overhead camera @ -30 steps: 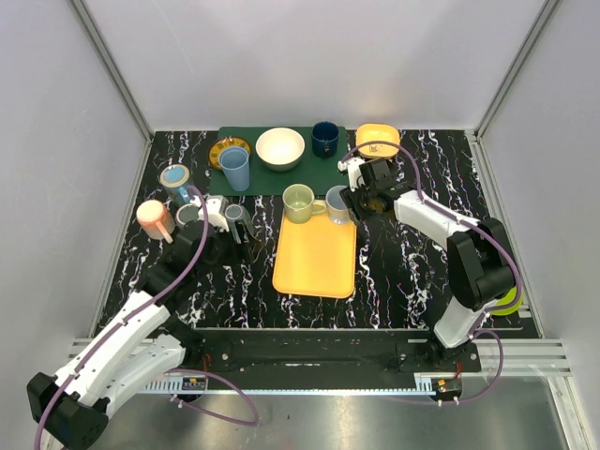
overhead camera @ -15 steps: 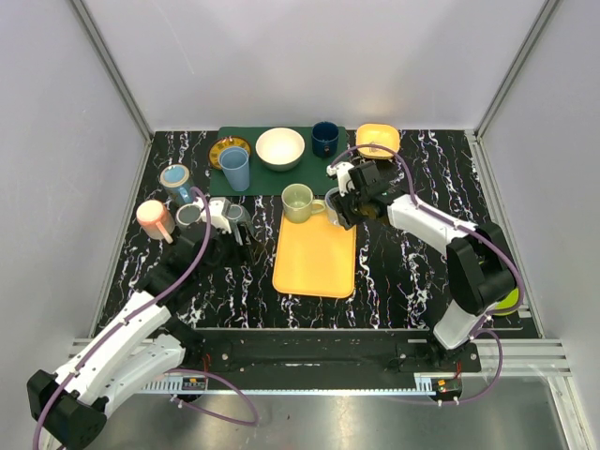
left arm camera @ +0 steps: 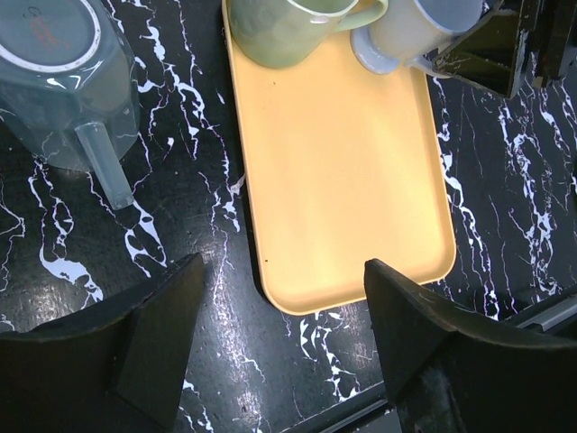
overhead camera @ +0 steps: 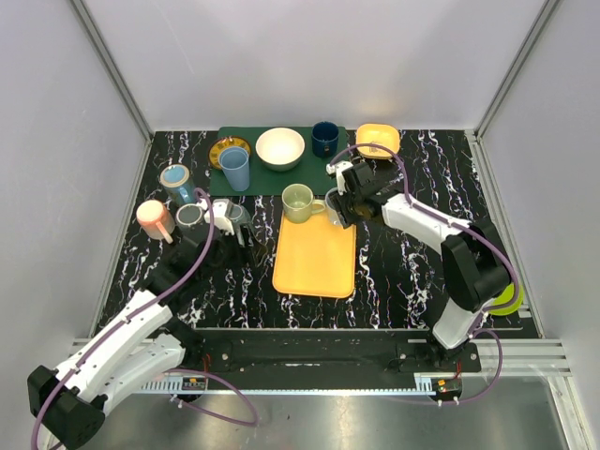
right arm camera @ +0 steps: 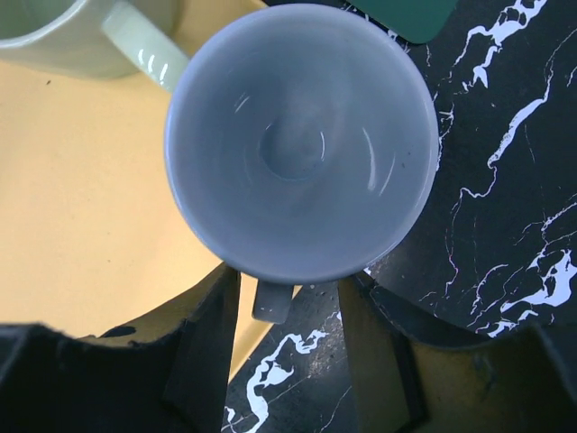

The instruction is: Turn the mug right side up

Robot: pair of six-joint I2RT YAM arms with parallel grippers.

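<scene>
mug [right arm camera: 297, 144] at tray's [overhead camera: 314, 262] far right corner, other mug [overhead camera: 298, 202] just left

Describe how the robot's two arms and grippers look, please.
The left arm and right arm have white links and black joints; a purple cable runs along each. The left gripper and right gripper are black, with broad wedge-shaped fingers.

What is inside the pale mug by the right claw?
Nothing shows inside the pale mug: the right wrist view sees its bare bottom. Whatever lies beneath is covered; the yellow tray shows beside it.
</scene>
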